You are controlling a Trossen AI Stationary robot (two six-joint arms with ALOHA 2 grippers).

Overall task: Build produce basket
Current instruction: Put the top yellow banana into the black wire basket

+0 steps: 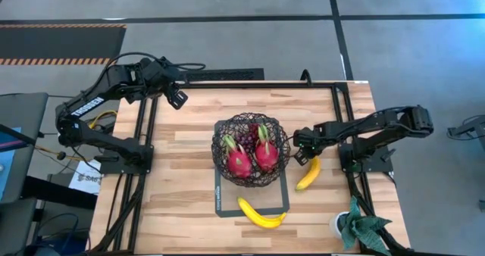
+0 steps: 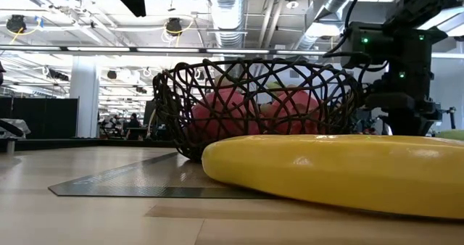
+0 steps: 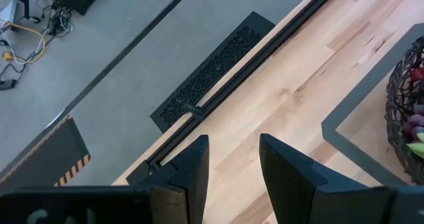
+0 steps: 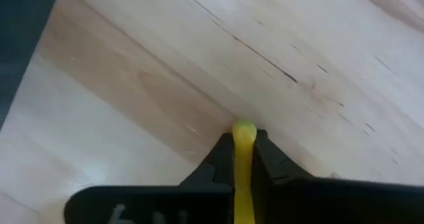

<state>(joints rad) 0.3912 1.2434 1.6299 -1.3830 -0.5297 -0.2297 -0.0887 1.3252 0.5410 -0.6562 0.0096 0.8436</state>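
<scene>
The dark wire basket [image 1: 251,148] stands on a grey mat [image 1: 220,203] at mid-table. It holds two pink-red dragon fruits [image 1: 239,162] and dark grapes [image 1: 247,140]. One yellow banana [image 1: 261,214] lies on the mat's near edge and fills the foreground of the low view [image 2: 333,172]. My right gripper [image 1: 305,151], just right of the basket, is shut on a second banana [image 1: 308,174]. My left gripper [image 1: 176,98] is open and empty, raised over the table's far left edge. My right gripper pinches the second banana's thin stem end [image 4: 243,132] between its two fingers, which lie along the stem. The fingers point down at the table. The banana's body [image 1: 308,176] runs from the gripper toward the near edge. Whether it rests on the table cannot be told.
A green leafy plant in a white pot [image 1: 358,227] stands at the near right corner. Black frame rails run along the table's left [image 1: 144,135] and right [image 1: 341,112] sides. Bare wood lies left of the basket.
</scene>
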